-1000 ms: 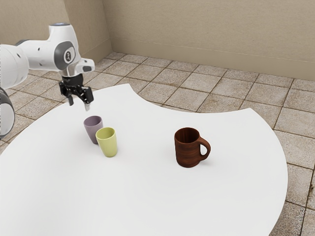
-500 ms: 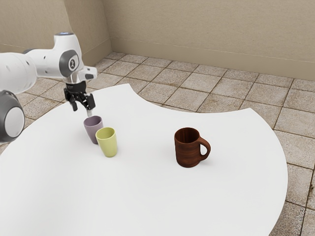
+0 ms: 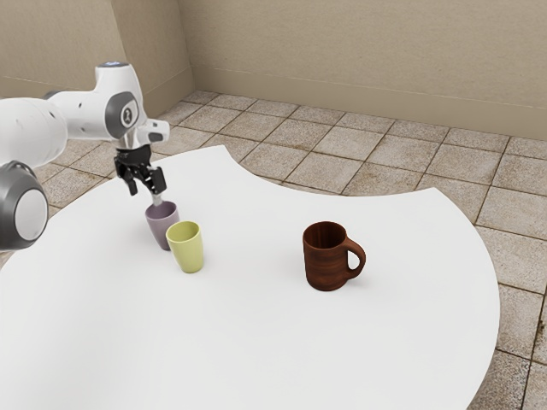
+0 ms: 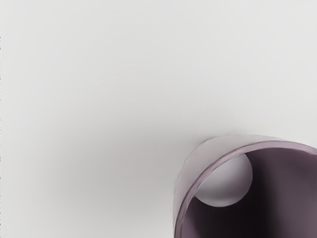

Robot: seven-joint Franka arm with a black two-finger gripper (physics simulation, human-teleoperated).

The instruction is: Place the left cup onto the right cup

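Observation:
A purple cup stands upright on the white table, toward the exterior view's left. A yellow-green cup stands right beside it, nearer the camera. A brown wooden mug with a handle sits further toward the exterior view's right. My black gripper hovers open just above the purple cup's far rim, one fingertip reaching down to the rim. In the wrist view the purple cup lies close under the hand, its dark inside and pale bottom showing.
The round table's far edge runs just behind the gripper, with tiled floor and a beige wall beyond. Open tabletop lies between the two cups and the mug, and across the whole near side.
My gripper has come down and shifted slightly toward the exterior view's right, from above the table's edge to the purple cup's rim. The cups and mug have not moved.

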